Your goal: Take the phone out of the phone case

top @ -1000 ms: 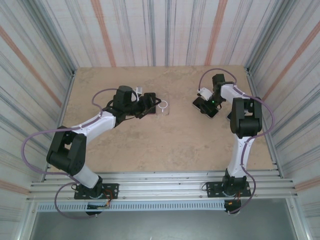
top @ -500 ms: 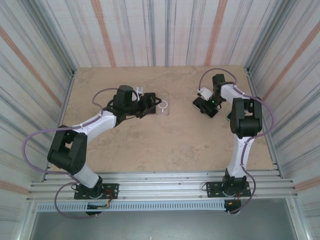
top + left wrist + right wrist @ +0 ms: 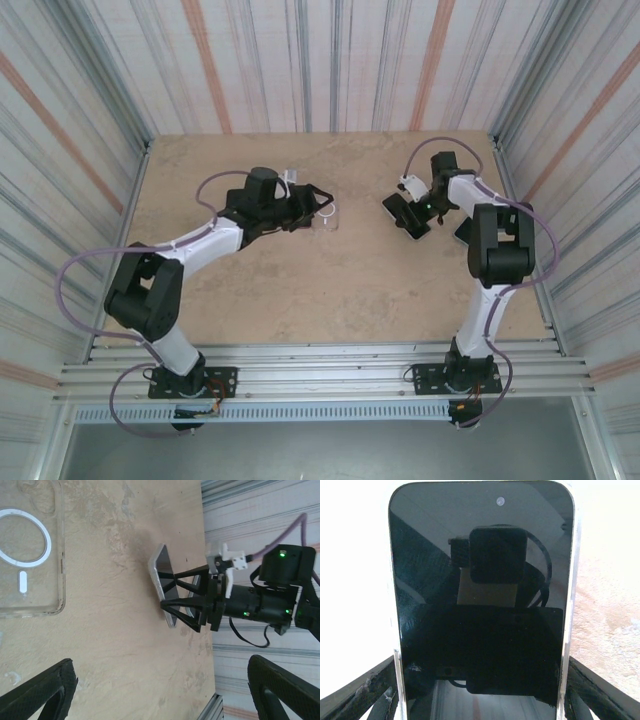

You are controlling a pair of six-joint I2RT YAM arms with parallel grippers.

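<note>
Striped corrugated panels close in three sides of the tan table (image 3: pixel 260 290) I work on. As I judge it, the main step is still to come, though the phone (image 3: pixel 480 605) and the clear phone case (image 3: pixel 30 555) are well apart. The case lies flat and empty on the table, its white ring facing up, just ahead of my left gripper (image 3: pixel 162 680). That gripper's fingers are spread wide with only bare table between them, and they touch nothing.

My right gripper (image 3: pixel 172 600) has the phone, clamped across its width with one finger on each long edge. In the right wrist view the dark screen faces my camera. The long axis runs straight away from my palm, and the front camera dot is at the far end. From the left wrist camera the phone shows as a thin slab seen on edge, tilted rather than flat. I cannot tell whether its lower end touches the table. From above it sits toward the right side of the table, lying diagonally.

What remains, I think, is to work on it with both grippers. That calls for carrying the phone left, held up, to meet my left fingers. My left gripper still needs to close.
</note>
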